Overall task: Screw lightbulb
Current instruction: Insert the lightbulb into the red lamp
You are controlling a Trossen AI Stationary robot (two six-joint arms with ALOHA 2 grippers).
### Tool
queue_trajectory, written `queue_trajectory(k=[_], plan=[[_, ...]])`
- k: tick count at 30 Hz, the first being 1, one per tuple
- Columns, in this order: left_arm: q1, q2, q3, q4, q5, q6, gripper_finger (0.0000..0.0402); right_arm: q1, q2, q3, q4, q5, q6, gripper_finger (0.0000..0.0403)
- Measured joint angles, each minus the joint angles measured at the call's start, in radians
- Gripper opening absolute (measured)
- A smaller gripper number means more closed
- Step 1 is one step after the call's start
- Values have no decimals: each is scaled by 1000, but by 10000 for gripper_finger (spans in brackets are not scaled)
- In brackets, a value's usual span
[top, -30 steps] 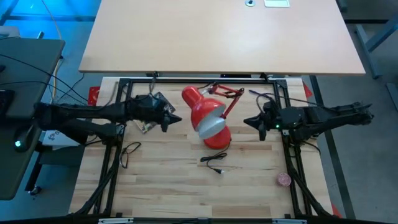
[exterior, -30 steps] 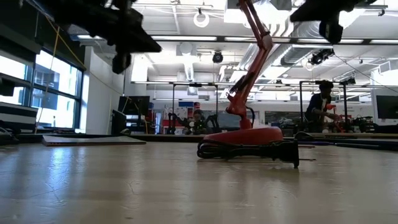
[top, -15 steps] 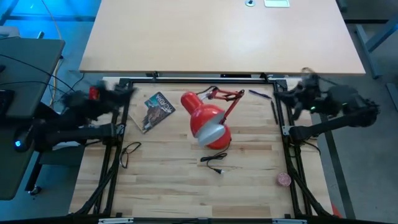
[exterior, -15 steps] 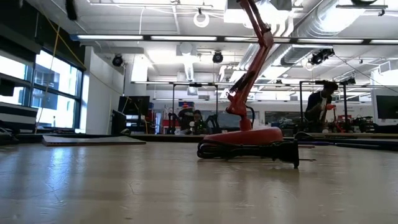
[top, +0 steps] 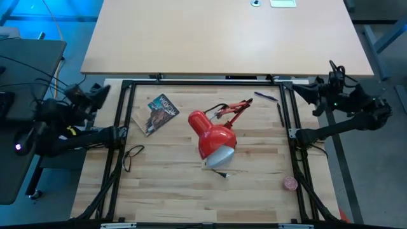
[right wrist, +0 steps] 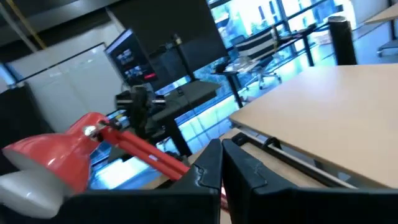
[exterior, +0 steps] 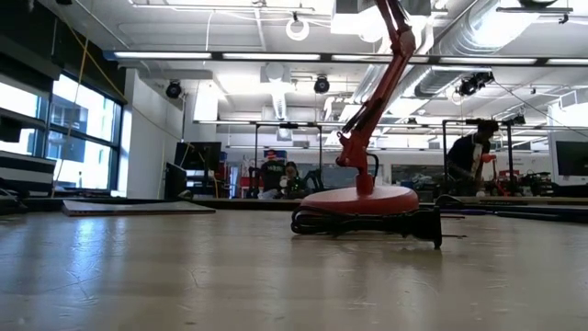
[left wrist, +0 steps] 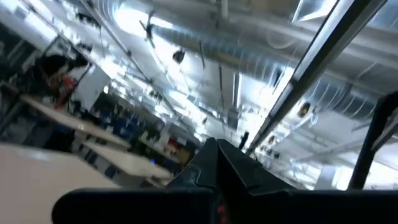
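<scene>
the wooden table (top: 172,191) carries a red desk lamp (top: 215,135) near its middle, the shade tipped toward the near edge with the lightbulb (top: 219,156) seated in its mouth, and the round lamp base (exterior: 360,198) stands flat on the wood with a black cord (exterior: 367,223) bunched in front of it. the left gripper (top: 95,95) is pulled back off the far left corner and the right gripper (top: 311,93) off the far right corner, both well apart from the lamp, the right one with its fingers (right wrist: 208,168) pressed together and nothing between them, while i cannot tell how the left one's stand. smaller things lie around: a booklet (top: 158,113) left of the lamp, a loop of wire (top: 132,156) at the left rail, and a small pink disc (top: 290,184) at the near right.
</scene>
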Motion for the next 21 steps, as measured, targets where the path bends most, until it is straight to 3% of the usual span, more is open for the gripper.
queue_trajectory(k=[6,13,21], plan=[[0,63,-3,-8,28,-57,0,0,0,0,-4,-107,-23,0],[0,115,-3,6,-13,-86,0,0,-11,0,-5,-234,-51,0],[0,152,-3,53,-21,-103,0,0,-21,0,-4,-250,-76,0]])
